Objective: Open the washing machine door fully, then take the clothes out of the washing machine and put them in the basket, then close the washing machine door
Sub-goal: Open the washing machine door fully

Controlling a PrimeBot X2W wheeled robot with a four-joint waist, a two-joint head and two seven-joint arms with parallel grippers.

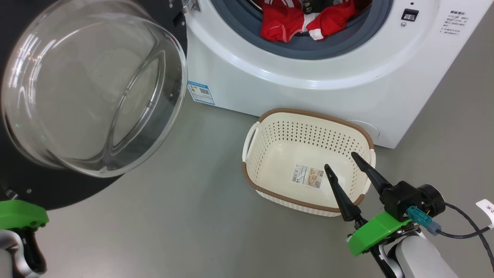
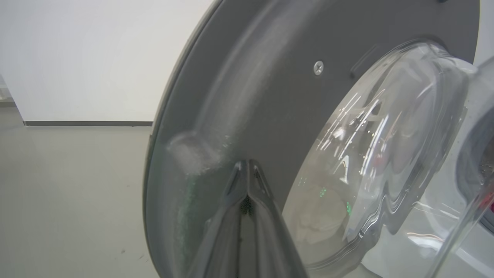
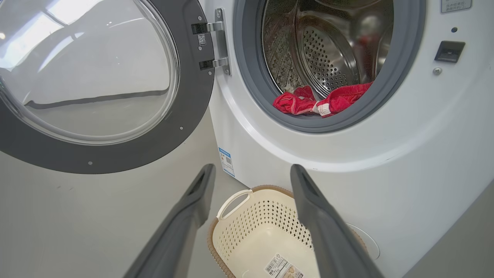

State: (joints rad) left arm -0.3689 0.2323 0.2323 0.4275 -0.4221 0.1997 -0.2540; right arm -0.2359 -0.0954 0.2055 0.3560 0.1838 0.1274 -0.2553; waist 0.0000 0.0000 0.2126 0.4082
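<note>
Head view: bright red clothes (image 1: 285, 23) lie inside the big white washing machine (image 1: 308, 88), its round black-rimmed glass door (image 1: 92, 88) open. In front, a cream plastic basket (image 1: 308, 112) sits under the spread, empty right gripper (image 1: 340, 160). Left gripper (image 2: 247, 166) is pinched closed.

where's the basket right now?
Head view, centre-right: the basket is on the floor just in front of the washing machine, below the clothes in its opening; the open right gripper shows at its near-right corner.

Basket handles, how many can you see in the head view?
2: the left handle on the left end of the basket, the right handle on its right end.
</note>
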